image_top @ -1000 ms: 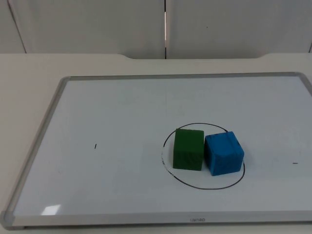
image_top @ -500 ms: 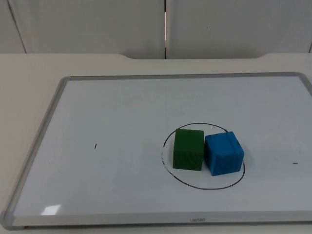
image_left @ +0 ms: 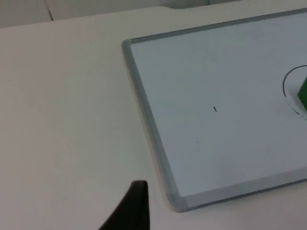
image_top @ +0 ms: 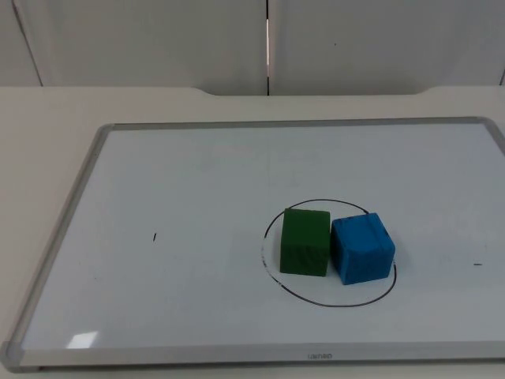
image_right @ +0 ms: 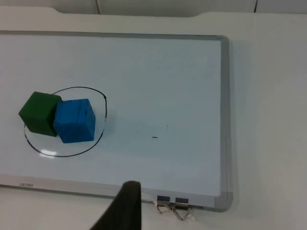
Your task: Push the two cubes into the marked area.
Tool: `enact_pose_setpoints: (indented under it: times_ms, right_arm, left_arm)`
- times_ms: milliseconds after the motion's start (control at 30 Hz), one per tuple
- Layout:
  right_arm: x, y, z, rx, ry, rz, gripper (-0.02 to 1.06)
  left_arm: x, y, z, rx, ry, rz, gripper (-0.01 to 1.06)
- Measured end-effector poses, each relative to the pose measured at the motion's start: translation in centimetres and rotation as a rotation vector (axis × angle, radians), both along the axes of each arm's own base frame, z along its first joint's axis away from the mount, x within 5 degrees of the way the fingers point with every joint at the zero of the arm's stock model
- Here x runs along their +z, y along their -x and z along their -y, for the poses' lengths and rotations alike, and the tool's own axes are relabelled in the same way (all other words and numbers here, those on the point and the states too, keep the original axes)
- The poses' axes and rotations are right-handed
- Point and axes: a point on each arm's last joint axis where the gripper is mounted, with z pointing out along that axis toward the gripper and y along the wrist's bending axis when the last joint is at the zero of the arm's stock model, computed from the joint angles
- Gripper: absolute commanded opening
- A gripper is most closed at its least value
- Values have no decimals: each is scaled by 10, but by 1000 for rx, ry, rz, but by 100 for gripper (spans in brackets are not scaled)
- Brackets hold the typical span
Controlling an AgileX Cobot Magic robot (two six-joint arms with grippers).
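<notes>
A green cube [image_top: 305, 242] and a blue cube [image_top: 362, 248] stand side by side, touching, inside a black drawn circle [image_top: 327, 303] on the whiteboard [image_top: 67, 229]. The right wrist view has the green cube [image_right: 40, 113], the blue cube [image_right: 74, 120] and the circle [image_right: 62, 155] some way ahead of my right gripper [image_right: 125, 206], which waits off the board's near edge. My left gripper [image_left: 132, 206] waits over bare table beside the board's near left corner [image_left: 176, 203]. A sliver of the green cube [image_left: 303, 95] is far from it.
The whiteboard has a raised grey frame all round. Binder clips [image_right: 175, 210] hang on its near edge by the right gripper. Small pen marks [image_top: 155, 236] [image_top: 476, 264] dot the board. The grey partition wall [image_top: 158, 39] closes the table's far side.
</notes>
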Motion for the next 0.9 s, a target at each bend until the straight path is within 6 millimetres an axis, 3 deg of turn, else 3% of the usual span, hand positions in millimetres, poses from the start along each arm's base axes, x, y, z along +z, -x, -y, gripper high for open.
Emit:
enact_pose_setpoints:
  times_ms: [533,900]
  right_arm:
    - [0,0,0,-1,0,0,105]
    - [0,0,0,-1,0,0,105]
  left_arm:
    - [0,-1,1,185,0,0,105]
    - [0,-1,1,194,0,0,105]
